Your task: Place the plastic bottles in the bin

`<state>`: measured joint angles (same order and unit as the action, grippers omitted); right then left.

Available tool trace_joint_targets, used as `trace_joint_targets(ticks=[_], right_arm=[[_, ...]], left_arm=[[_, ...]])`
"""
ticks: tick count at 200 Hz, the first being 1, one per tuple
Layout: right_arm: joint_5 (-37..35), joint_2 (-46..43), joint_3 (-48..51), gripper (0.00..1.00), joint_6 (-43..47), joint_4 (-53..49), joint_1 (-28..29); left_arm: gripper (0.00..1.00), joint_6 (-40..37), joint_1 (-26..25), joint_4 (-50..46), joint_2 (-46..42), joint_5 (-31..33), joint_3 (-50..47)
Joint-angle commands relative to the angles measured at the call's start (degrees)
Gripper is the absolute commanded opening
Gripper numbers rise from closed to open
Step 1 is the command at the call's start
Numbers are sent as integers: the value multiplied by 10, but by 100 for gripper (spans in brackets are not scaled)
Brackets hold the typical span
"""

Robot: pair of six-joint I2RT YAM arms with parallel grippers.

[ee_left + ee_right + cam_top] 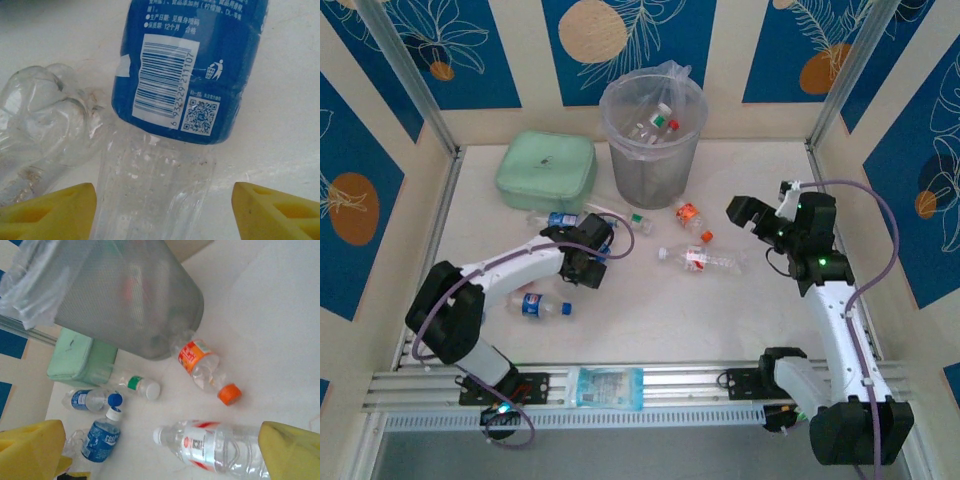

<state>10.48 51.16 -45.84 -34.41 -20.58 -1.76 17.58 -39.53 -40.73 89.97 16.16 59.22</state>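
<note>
A clear plastic bottle with a blue barcode label (pixel 187 65) lies on the table between my left gripper's (pixel 164 210) yellow fingers. The left finger (pixel 55 212) is against its clear body and the right finger (pixel 275 212) stands a little off it. A crumpled clear bottle (pixel 45 120) lies beside it. From above, the left gripper (pixel 590 255) is low over the table, left of centre. My right gripper (pixel 760 215) hangs open above a red-label bottle (pixel 225 447). An orange-label bottle (pixel 200 360) lies against the foot of the bin (pixel 652 130), which holds several bottles.
A mint-green zip case (pixel 547 170) lies left of the bin. Another blue-label bottle (pixel 542 306) lies near the left arm, and a small green-label bottle (pixel 137 385) and a blue-cap bottle (pixel 87 400) lie by the case. Patterned walls enclose the table.
</note>
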Motion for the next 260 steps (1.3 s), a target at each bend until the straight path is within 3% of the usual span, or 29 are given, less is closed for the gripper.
trace_joint_targets(ticks=[1, 52, 94, 119, 163, 195, 222, 260], right_arm=[[44, -14, 33, 99, -40, 34, -8], [126, 24, 61, 99, -103, 130, -14], [128, 28, 67, 99, -106, 141, -4], [127, 28, 65, 99, -105, 137, -3], [136, 29, 51, 99, -97, 130, 5], [145, 45, 28, 99, -74, 122, 47], [169, 79, -3, 99, -40, 135, 112], [188, 143, -40, 96, -38, 174, 180]], left_arm=[[66, 10, -4, 15, 13, -5, -10], [59, 13, -9, 28, 37, -7, -11], [62, 1, -11, 34, 56, -24, -5], [54, -1, -15, 32, 58, -17, 1], [46, 0, -28, -10, 15, -5, 25], [43, 1, -45, -59, -50, 0, 60], [43, 2, -53, -20, -112, -65, 51], [39, 12, -70, 151, -173, -193, -22]])
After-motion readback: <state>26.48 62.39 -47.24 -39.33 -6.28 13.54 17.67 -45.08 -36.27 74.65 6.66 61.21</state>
